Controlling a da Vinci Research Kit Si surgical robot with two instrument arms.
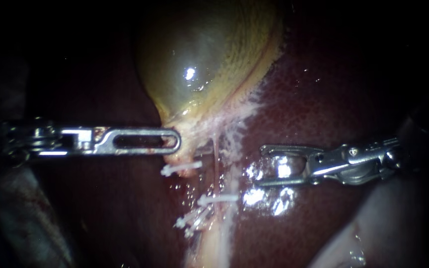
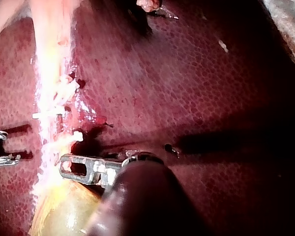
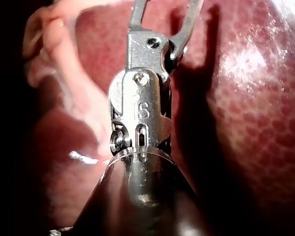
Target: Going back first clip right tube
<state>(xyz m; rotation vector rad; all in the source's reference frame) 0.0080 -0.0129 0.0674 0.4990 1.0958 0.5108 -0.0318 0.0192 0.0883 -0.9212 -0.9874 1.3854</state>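
Note:
The yellow-green gallbladder (image 1: 204, 59) lies on the dark red liver (image 1: 323, 94). My left instrument (image 1: 175, 142) reaches in level and is shut on the gallbladder's neck, its slotted jaw lying flat. Below the neck, pale tubes run down. A white clip (image 1: 180, 168) sits just under the left jaws, another clip (image 1: 218, 199) crosses the thin right tube (image 1: 217, 161), and a third clip (image 1: 192, 221) lies lower left. My right instrument (image 1: 261, 166) is open and empty, right of the tubes and apart from them. The left wrist view shows my left instrument (image 2: 66, 164) at the pale strand with clips (image 2: 49, 115).
Wet, glistening liver surface (image 1: 274, 198) lies under the right jaws. A pale fold of tissue (image 1: 343, 248) fills the lower right corner. Greyish tissue (image 1: 21, 233) sits in the dark lower left. Pale fatty tissue (image 1: 244, 114) fringes the gallbladder's right edge.

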